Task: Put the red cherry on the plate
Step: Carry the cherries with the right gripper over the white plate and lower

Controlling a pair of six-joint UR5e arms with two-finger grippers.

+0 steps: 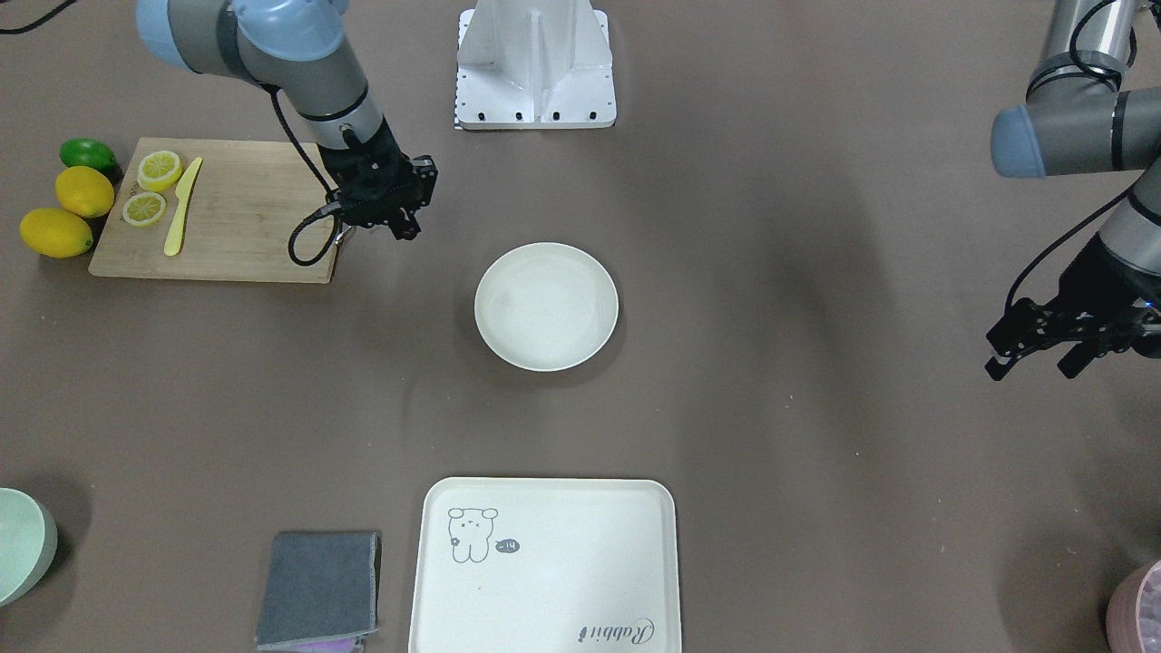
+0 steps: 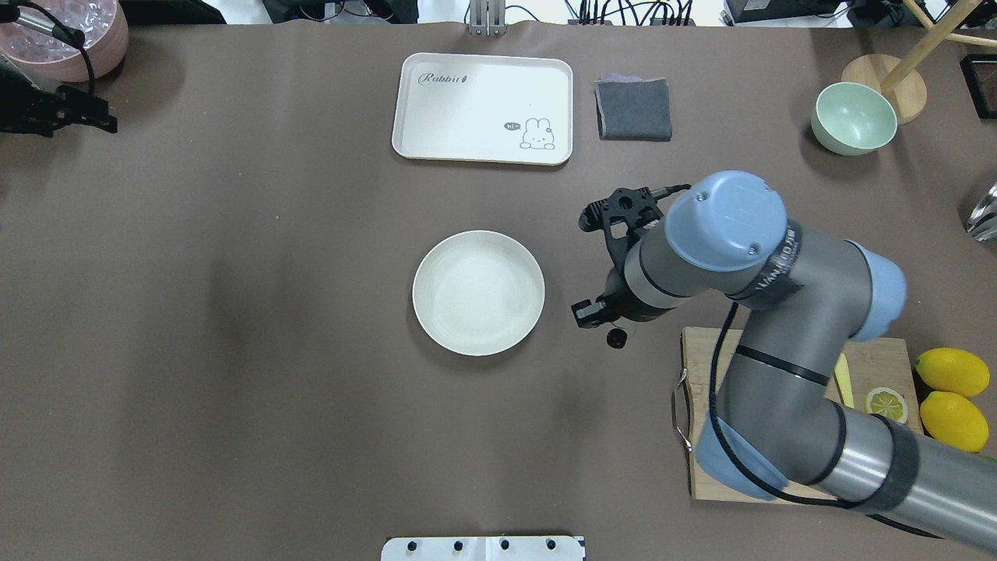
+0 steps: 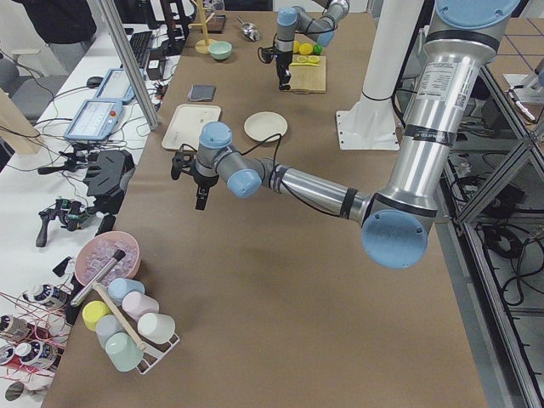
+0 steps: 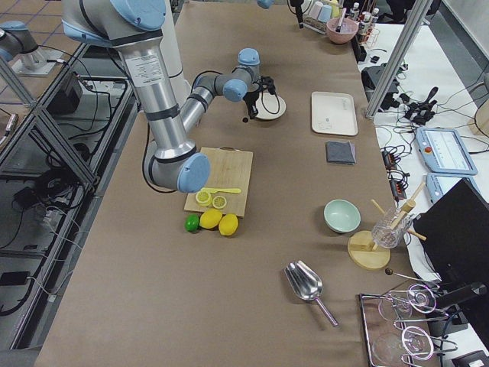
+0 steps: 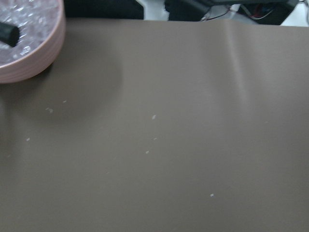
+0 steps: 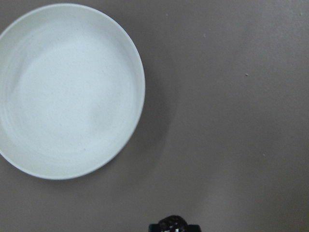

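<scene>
The cherry [image 6: 174, 223] is pinched by the right gripper [image 2: 604, 315] beside the plate [image 2: 478, 292]; carrying over the plate is needed next. The left gripper [image 1: 1034, 358] is spread open.

The red cherry [image 6: 174, 224] just peeks in at the right wrist view's bottom edge, stems out of sight. The right gripper [image 1: 405, 227] is a dark clump, jaws unreadable. The pale green bowl [image 1: 23, 544] is clipped by the front view's left edge.

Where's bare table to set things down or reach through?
Biggest free patch: table on the robot's left of the plate, to the near edge. Narrower strip between plate and tray. Crowded on its right: right gripper holding the red cherry, cutting board, lemons.
</scene>
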